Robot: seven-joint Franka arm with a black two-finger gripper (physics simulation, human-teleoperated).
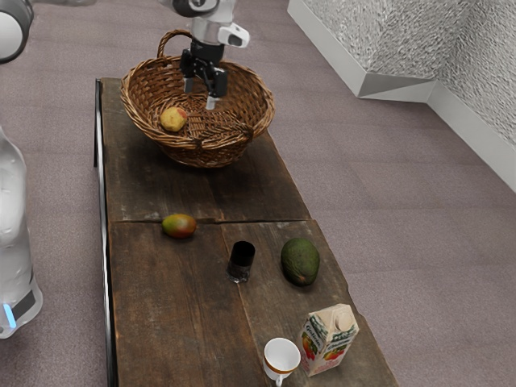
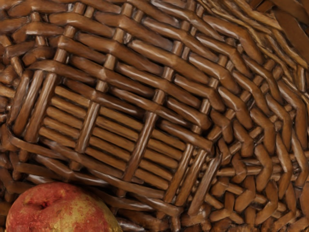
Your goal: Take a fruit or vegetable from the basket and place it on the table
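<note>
One downward gripper (image 1: 200,94) over the basket (image 1: 203,151)

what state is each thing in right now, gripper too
gripper: open, nothing between the fingers, over the basket
basket: upright, open-topped, a fruit inside
fruit: whole, lying in the basket
mango: whole, lying on the table
avocado: whole, lying on the table
black cup: standing, contents can't be made out
carton: standing upright
mug: upright, looks empty
</note>
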